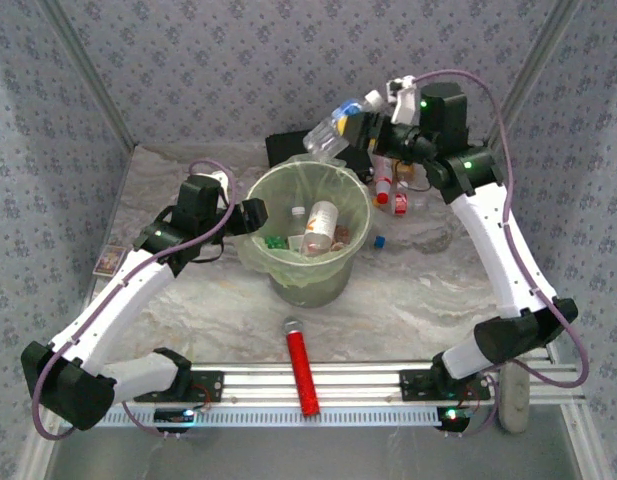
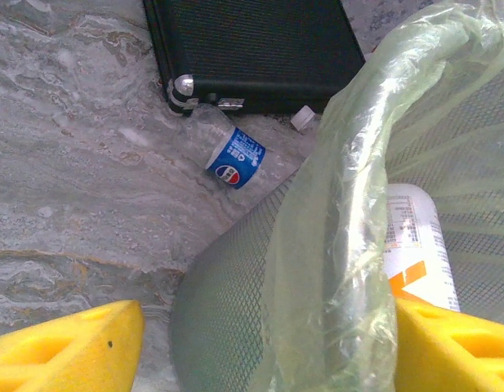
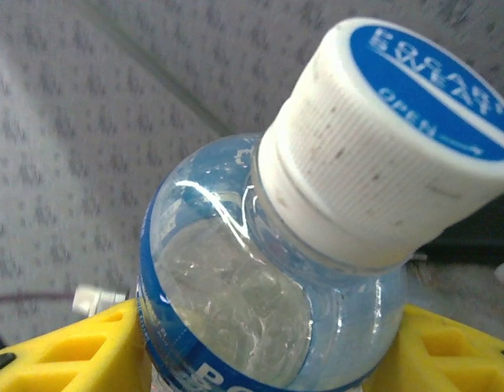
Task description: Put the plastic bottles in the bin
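The bin, a mesh bucket with a pale green bag liner, stands mid-table. My right gripper is shut on a clear plastic bottle with a blue label and a white-and-blue cap, tilted above the bin's far rim. In the right wrist view that bottle sits between both yellow fingers. My left gripper is open, astride the bin's left rim, with one finger outside the mesh and one inside. Several bottles lie in the bin. Another bottle lies on the table behind it.
A flat black case lies behind the bin, against the lying bottle. More small bottles lie right of the bin, with a blue cap nearby. A red cylinder lies at the front edge. A small card lies far left.
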{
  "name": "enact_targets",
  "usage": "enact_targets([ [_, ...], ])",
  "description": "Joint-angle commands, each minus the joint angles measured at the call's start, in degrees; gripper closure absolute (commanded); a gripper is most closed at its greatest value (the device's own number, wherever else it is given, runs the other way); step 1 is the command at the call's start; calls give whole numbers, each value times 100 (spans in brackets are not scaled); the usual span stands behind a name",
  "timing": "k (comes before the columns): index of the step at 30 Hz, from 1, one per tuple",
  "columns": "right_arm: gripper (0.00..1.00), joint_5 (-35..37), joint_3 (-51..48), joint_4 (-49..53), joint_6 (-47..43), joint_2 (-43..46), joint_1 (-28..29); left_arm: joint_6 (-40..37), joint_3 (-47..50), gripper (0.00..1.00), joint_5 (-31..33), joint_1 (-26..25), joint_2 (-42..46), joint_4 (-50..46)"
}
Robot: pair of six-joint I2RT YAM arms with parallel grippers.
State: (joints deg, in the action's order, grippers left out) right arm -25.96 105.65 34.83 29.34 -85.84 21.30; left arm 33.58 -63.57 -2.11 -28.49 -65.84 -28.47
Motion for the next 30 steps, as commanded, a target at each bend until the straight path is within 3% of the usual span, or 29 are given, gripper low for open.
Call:
enact_targets([
  [1, 40, 90, 368, 1469, -905, -56, 339, -76, 44, 24, -24, 37, -14, -62],
  [5, 41, 581, 530, 2241, -1468, -175, 813, -77, 79, 24, -9, 36, 15, -36],
  [11, 40, 2098, 964, 3252, -1918, -752, 1477, -54, 108, 24, -17, 33, 35, -35],
  [13, 40, 2636, 1072, 3478, -1982, -941, 1589, -54, 111, 24, -9, 33, 55, -44],
  [18, 39, 3177, 1272, 3924, -2088, -1244, 1761, -62, 119, 24, 29, 36, 50, -71],
  [27, 36, 2873, 1444, 4429, -2222, -1850, 1847, -70, 92, 24, 17, 32, 19, -61],
  [30, 27, 2786, 1398, 4314, -2217, -1910, 1843, -84, 82, 24, 24, 28, 28, -75],
])
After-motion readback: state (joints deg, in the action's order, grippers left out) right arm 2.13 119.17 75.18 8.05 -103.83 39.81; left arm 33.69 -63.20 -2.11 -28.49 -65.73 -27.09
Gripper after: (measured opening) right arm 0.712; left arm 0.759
